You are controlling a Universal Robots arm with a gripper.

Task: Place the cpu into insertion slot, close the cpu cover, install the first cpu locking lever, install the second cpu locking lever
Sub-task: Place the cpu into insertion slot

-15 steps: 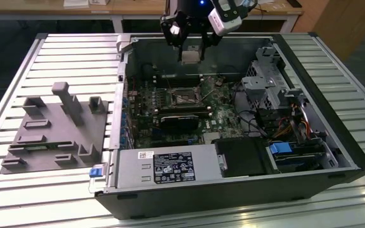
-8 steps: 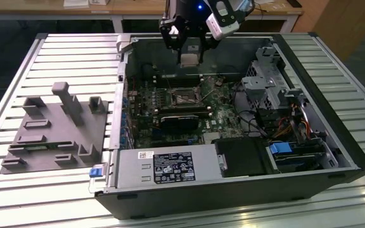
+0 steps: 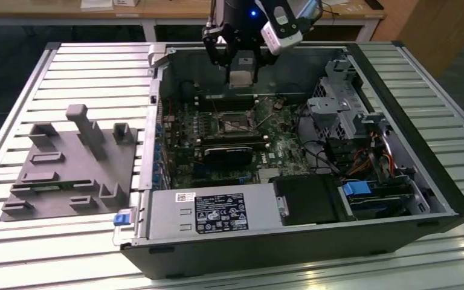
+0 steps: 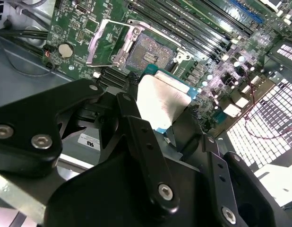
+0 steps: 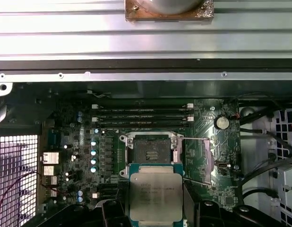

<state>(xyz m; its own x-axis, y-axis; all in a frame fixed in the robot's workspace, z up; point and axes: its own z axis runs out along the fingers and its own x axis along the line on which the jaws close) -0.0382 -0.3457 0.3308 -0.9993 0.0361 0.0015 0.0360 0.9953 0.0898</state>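
Cpu (image 5: 155,195): gripped above the motherboard (image 5: 70,137), clear of the insertion slot (image 5: 150,151) and just beside it, on the slot's lower side in the first wrist view.
Facing: the dull metal top is turned toward both wrist cameras. The chip is slightly oblong, its long axis running up and down in the first wrist view. In the first wrist view its edges run parallel to the slot's rim.
Hidden: one edge is cut off at the border of the first wrist view. In the second wrist view the black fingers (image 4: 139,127) cover the near part, and the underside is unseen.
Gripper (image 4: 161,109): closed on two opposite edges of the cpu, with the chip filling the gap between the fingers.
Insertion slot: uncovered, with its dark centre exposed.
Cpu cover (image 5: 198,158): swung off the slot toward the motherboard edge with the coin cell (image 5: 222,122). Its tilt is hard to judge.
Case (image 3: 296,241): lies open on the slatted table (image 3: 87,66). In the exterior view the chip is hard to make out.
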